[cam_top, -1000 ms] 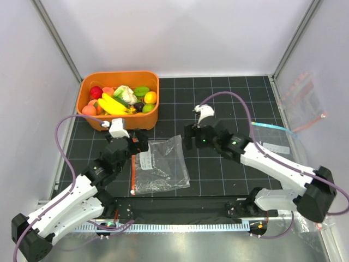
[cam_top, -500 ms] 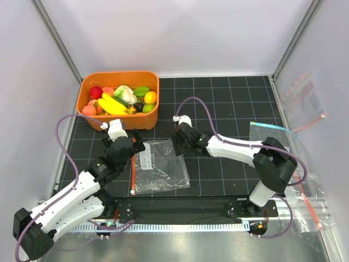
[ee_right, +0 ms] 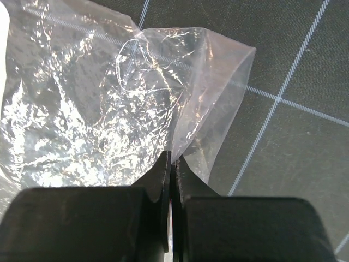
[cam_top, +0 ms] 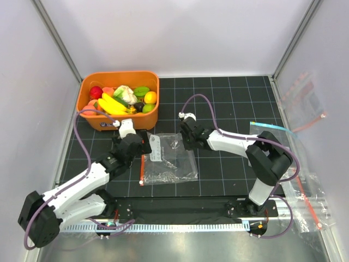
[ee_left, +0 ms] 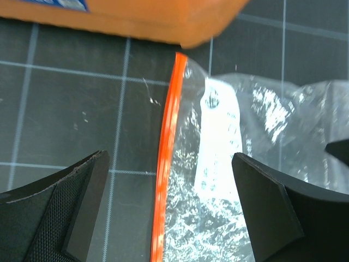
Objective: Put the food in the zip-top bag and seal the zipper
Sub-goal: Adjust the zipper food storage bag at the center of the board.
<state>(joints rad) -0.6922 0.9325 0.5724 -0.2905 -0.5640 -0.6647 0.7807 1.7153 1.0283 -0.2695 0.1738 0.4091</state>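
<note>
Hard to make out: inside of the zip-top bag (cam_top: 170, 162), all glare and creases over clear film; looks flat. Cut off in the left wrist view: orange basket (ee_left: 136, 22), only its near wall along the top edge, with a sliver of blue sticker (ee_left: 60, 4), print unreadable. Partly covered by the right arm: flat clear bag (cam_top: 271, 127) with a blue top edge, at the right of the counter (cam_top: 218, 180).

Basket at far left. Holds the food (cam_top: 121, 98): yellow banana (cam_top: 112, 105), red apple (cam_top: 96, 91), white cauliflower (cam_top: 125, 93), green piece (cam_top: 141, 90), yellow-orange piece (cam_top: 150, 97); others half buried, not told apart.

Zip-top bag crumpled on the counter's middle, just near and right of the basket. Zipper (ee_left: 173, 93) along its left edge, running near to far, far end reaching the basket's wall.

Left gripper (ee_left: 169, 161): hangs over the zipper, jaws spread wide, one finger on each side of the strip; contact with the bag not clear. Right gripper (ee_right: 170, 164): jaws pinched together on a fold of film at the bag's far right corner.

White patch (ee_left: 218, 136) with grey print on the bag beside the zipper: too blurred to read.
</note>
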